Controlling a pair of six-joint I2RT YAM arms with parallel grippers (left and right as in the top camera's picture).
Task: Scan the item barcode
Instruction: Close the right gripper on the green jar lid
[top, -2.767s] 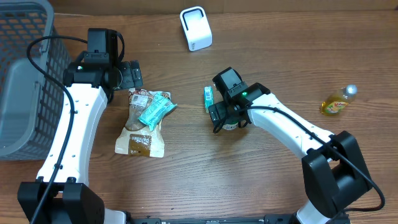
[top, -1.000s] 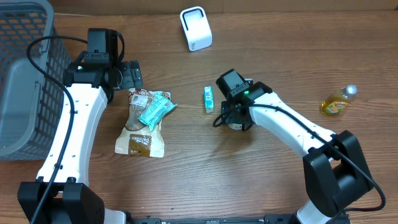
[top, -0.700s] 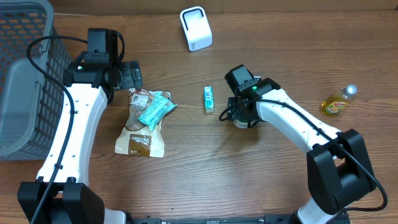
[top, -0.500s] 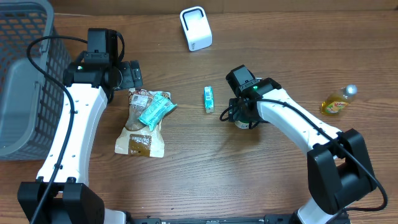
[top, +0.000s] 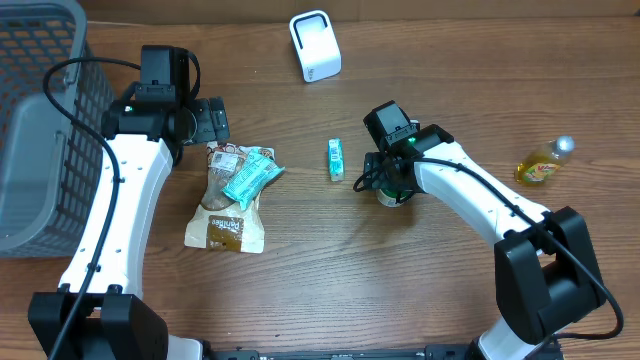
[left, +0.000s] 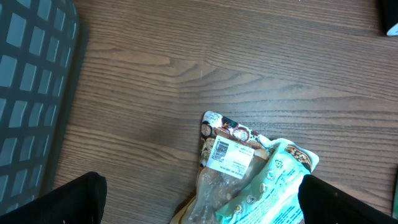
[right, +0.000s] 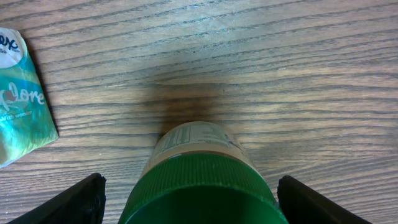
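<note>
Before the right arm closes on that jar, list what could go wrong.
1. The right pincer stands open around the jar at its green lid; a grip that high might tip the jar.
2. The tissue pack lies close beside the jar and could get knocked.
3. The scanner sits far across the table, so a weak grip may slip on the way.

I see a brown snack bag (top: 225, 215) on my wooden table (top: 300, 290), a teal packet (top: 250, 175) lying across it. Left of it is a grey basket (top: 40, 130); right, a green tissue pack (top: 336, 159); far right, a yellow bottle (top: 540, 165).
</note>
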